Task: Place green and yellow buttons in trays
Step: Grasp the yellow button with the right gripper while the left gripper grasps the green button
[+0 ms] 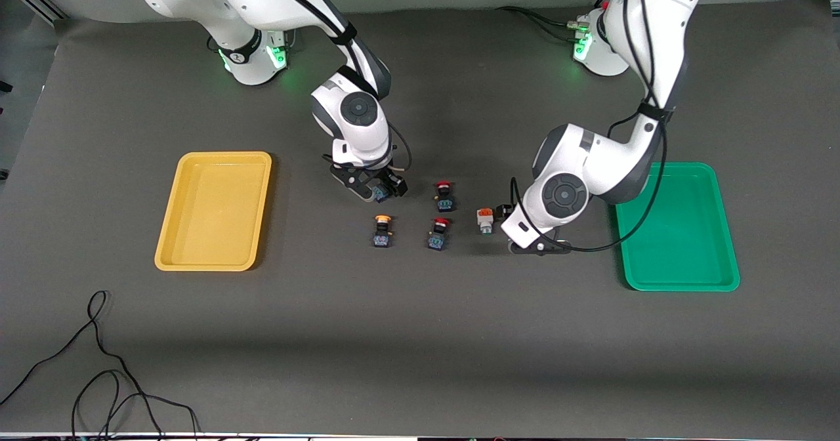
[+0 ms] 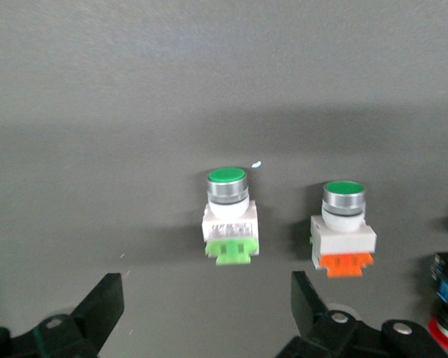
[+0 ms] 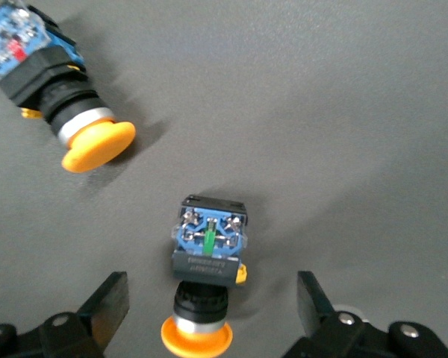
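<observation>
yellow tray (image 1: 214,211): empty, at the right arm's end of the bench (image 1: 420,336).
right pincer (image 1: 379,193): low over a yellow-cap button (image 3: 205,253) lying on its side; fingers (image 3: 104,302) spread apart, one on each side, nothing gripped.
second yellow-cap button (image 1: 382,230): loose on the bench, nearer the front camera than the right pincer.
red-cap switches (image 1: 443,196): two, mid-bench, not for sorting.
white buttons: green-base one (image 2: 228,217) and orange-base one (image 2: 343,229) just beside each other, both with green caps in the left wrist view.
left pincer (image 2: 201,313): still well above the green-base button, fingers (image 2: 308,302) apart, empty.
green tray (image 1: 679,228): empty, at the left arm's end.
risk: the button under the right pincer sits skewed, so closing could roll or squirt it out; the left pincer could nudge the orange-base neighbour.
</observation>
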Controlling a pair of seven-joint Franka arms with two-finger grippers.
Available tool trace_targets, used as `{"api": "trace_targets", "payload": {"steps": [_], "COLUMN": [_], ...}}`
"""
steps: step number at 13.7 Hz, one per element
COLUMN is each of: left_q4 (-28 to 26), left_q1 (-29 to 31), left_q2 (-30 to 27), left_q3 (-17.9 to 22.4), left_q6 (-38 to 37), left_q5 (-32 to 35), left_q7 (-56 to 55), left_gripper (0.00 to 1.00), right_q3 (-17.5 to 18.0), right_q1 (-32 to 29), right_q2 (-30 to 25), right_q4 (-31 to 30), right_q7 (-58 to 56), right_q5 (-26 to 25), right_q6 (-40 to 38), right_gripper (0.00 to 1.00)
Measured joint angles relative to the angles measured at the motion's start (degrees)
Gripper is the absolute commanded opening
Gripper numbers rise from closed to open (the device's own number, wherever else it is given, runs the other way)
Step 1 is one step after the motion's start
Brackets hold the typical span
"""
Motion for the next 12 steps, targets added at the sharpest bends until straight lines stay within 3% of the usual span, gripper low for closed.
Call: {"api": "trace_targets", "payload": {"steps": [1,2,4,6,8,9,12], "left_q4": [-1.09,-1.82,-2.30,-2.35,-2.34,-2.34,-2.19], "left_q1": [-0.32,-0.74,-1.43,-1.57,-1.55,-1.55,-1.52], "left_q2": [0.68,1.45,3.14,4.19,4.56,4.56,4.56], "left_q3": [0.00,-0.01,-0.01,0.02,0.24,0.30,0.39], "left_q6": [2.19,3.76,5.36,6.16,7.16,7.54,8.36], "left_q5": [0.00,0.00,0.00,0.00,0.00,0.00,0.00], "left_q7": [-0.12,-0.55,-1.73,-2.14,-2.19,-2.20,-2.21], "left_gripper": [1.00,1.00,0.99,0.97,0.77,0.73,0.75], "right_q3": [0.00,0.00,0.00,0.00,0.00,0.00,0.00], "right_q1": [0.00,0.00,0.00,0.00,0.00,0.00,0.00], "right_q2": [0.57,0.95,1.16,1.16,1.17,1.17,0.57], "right_q4": [0.07,0.16,0.35,0.68,1.08,1.33,4.76], "right_q7": [0.00,0.00,0.00,0.00,0.00,0.00,0.00], "right_q5": [0.00,0.00,0.00,0.00,-0.01,-0.05,-0.07], "right_q6": [0.52,0.76,0.78,0.78,0.77,0.77,-4.77], "right_gripper": [0.83,0.58,0.34,0.30,0.30,0.30,0.30]}}
